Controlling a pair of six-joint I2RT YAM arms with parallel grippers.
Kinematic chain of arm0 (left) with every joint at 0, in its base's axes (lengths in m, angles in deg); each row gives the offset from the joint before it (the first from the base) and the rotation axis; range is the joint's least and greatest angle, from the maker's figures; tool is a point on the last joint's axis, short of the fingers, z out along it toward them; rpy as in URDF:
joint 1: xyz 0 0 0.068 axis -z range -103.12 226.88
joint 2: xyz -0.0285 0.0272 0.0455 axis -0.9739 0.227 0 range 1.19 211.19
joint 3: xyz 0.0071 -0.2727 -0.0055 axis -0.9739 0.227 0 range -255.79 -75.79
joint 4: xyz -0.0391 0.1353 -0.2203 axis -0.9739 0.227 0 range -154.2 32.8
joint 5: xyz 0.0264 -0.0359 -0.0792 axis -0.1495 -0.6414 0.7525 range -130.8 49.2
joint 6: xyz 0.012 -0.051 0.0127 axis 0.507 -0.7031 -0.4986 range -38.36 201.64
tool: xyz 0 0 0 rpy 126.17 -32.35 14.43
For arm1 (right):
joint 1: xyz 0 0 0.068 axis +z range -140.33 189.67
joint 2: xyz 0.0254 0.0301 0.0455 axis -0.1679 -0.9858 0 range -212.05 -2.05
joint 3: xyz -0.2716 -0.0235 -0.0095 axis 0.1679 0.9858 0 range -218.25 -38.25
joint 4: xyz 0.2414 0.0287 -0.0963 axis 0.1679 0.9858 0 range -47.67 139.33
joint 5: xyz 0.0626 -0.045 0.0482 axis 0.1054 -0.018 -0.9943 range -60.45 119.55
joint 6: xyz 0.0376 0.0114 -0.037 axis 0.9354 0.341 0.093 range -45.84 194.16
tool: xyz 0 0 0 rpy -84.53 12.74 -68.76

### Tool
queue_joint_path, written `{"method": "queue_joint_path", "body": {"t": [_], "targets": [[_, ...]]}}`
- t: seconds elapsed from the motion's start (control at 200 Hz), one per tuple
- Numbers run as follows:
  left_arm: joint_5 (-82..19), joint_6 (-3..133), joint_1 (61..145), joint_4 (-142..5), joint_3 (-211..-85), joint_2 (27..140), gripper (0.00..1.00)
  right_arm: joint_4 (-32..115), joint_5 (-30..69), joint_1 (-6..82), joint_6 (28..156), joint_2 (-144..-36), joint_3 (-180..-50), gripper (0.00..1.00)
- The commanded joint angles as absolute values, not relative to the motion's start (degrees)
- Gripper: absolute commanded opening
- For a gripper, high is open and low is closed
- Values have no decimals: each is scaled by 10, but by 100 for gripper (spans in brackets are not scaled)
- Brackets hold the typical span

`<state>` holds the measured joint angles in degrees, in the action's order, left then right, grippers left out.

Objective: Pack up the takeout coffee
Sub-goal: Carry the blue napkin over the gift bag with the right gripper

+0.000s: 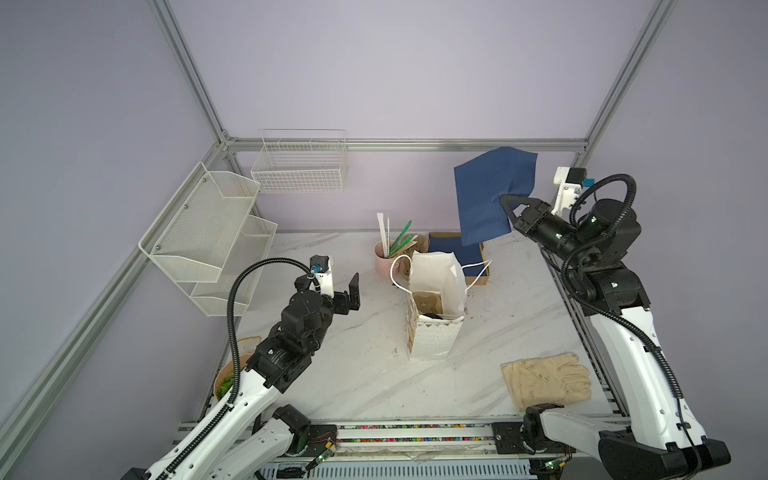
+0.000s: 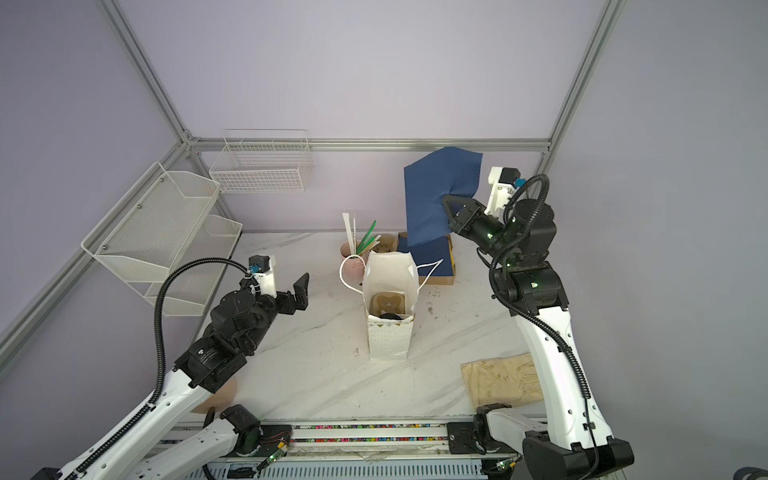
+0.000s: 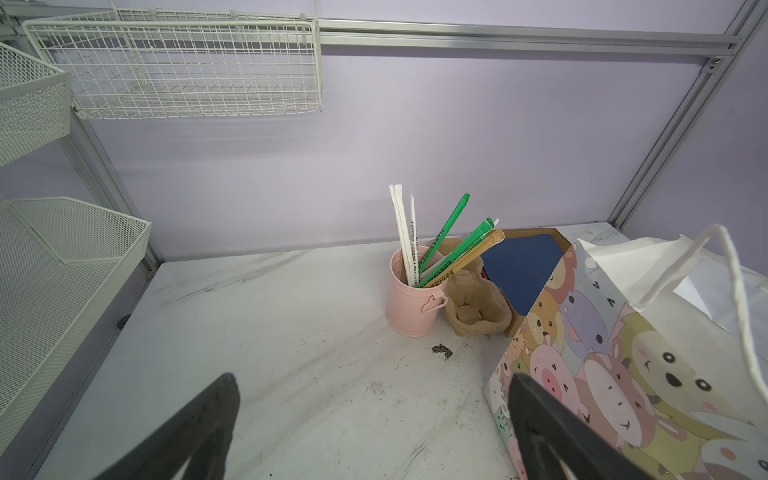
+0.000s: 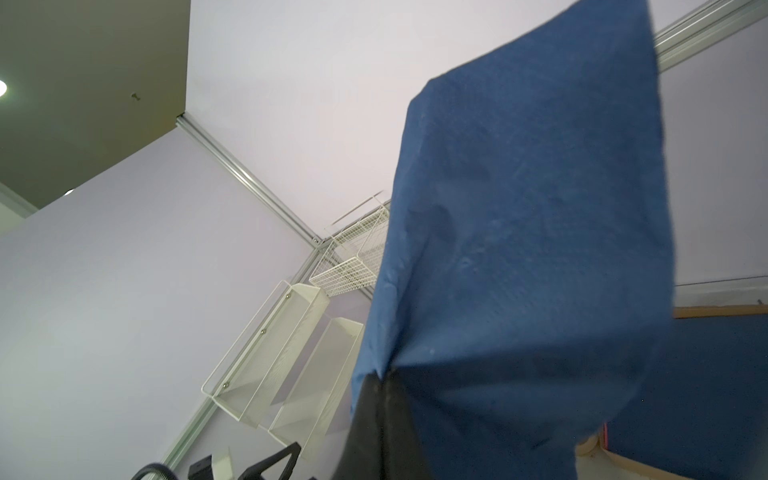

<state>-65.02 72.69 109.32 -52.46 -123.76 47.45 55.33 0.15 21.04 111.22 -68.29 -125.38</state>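
**A:** Where are you at with this one? Is the cup packed?

**B:** Can't tell, honestly. I don't see the olive-green paper coffee cup anywhere. There's a dark round thing (image 1: 435, 316) beside the tan pulp tray (image 1: 426, 301) low in the white cartoon-print paper bag (image 1: 436, 337), maybe its lid. My right gripper (image 1: 503, 198) is pinching a dark blue napkin sheet (image 1: 486, 183) up in the air. My left gripper (image 1: 349, 296) is spread wide, empty. I reckon this is the napkin step. Next I swing it over the bag mouth, between the handles, and let go.
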Motion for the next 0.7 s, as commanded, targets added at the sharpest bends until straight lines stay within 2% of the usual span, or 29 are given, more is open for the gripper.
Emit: {"method": "queue_joint_path", "body": {"t": [0.0,0.35,0.695], "targets": [[-647,724,1096,-537,-1225,464,100,595,7,242,1073,-667,-1241,0],[-649,724,1097,-537,-1224,457,100,632,76,354,1061,-634,-1163,0],[-648,724,1098,-537,-1225,458,100,718,221,438,1054,-656,-1141,0]]}}
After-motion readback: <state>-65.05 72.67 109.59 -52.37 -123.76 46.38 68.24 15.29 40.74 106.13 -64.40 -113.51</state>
